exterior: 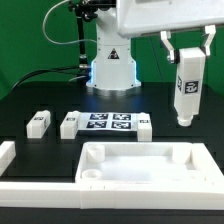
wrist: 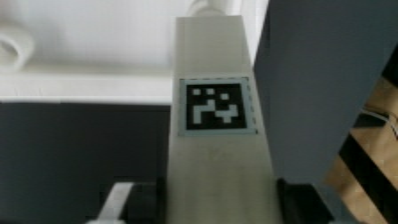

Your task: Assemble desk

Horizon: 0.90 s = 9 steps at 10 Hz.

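Note:
My gripper (exterior: 187, 60) is shut on a white desk leg (exterior: 186, 92) with a black-and-white tag and holds it upright in the air at the exterior view's right, above and behind the desk top. The leg fills the wrist view (wrist: 217, 130), running away from my fingers (wrist: 125, 200). The desk top (exterior: 150, 165), a white tray with a raised rim, lies at the front of the table. Three more white legs lie behind it: one (exterior: 38, 123) at the left, one (exterior: 69, 124) beside it, one (exterior: 143, 126) right of the marker board.
The marker board (exterior: 108, 124) lies flat between the loose legs. A white L-shaped rail (exterior: 25, 170) runs along the table's front left edge. The robot base (exterior: 110, 60) stands at the back. A green backdrop is behind.

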Available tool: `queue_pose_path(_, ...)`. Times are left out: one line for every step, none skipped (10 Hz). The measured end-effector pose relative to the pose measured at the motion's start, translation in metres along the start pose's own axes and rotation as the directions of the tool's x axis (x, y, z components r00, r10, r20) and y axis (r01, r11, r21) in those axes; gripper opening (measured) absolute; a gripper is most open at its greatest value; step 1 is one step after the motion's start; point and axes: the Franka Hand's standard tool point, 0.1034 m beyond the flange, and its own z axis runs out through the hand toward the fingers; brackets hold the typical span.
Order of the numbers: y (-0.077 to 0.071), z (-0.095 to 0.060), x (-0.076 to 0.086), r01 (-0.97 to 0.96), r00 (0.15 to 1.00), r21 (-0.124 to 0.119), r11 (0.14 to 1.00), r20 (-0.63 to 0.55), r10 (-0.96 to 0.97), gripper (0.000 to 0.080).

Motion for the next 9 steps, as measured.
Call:
queue_pose_path(-0.002, 0.001, 0.005, -0.003, 0.998, 0.001, 1.000, -0.058, 0.003, 0.0290)
queue_pose_path(-0.008, 0.000, 0.007, 0.009, 0.990, 0.002, 1.000, -0.143, -0.008, 0.0290)
queue_pose_path(-0.006, 0.003, 0.002, 0.010, 0.991, 0.001, 1.000, -0.132, -0.009, 0.0290)
queue_pose_path(-0.006, 0.003, 0.003, 0.009, 0.991, 0.000, 1.000, -0.131, -0.009, 0.0290)
queue_pose_path(-0.006, 0.004, 0.001, 0.035, 0.991, -0.004, 0.999, -0.131, -0.035, 0.0290)
queue_pose_path(-0.004, 0.010, -0.004, 0.108, 0.986, -0.019, 0.994, -0.125, -0.110, 0.0290)
queue_pose_path(0.001, 0.017, -0.001, 0.156, 0.980, -0.028, 0.987, -0.121, -0.158, 0.0290)
queue_pose_path(0.005, 0.022, 0.004, 0.190, 0.974, -0.035, 0.981, -0.121, -0.193, 0.0290)
queue_pose_path(0.008, 0.029, 0.004, 0.194, 0.973, -0.034, 0.980, -0.116, -0.197, 0.0290)
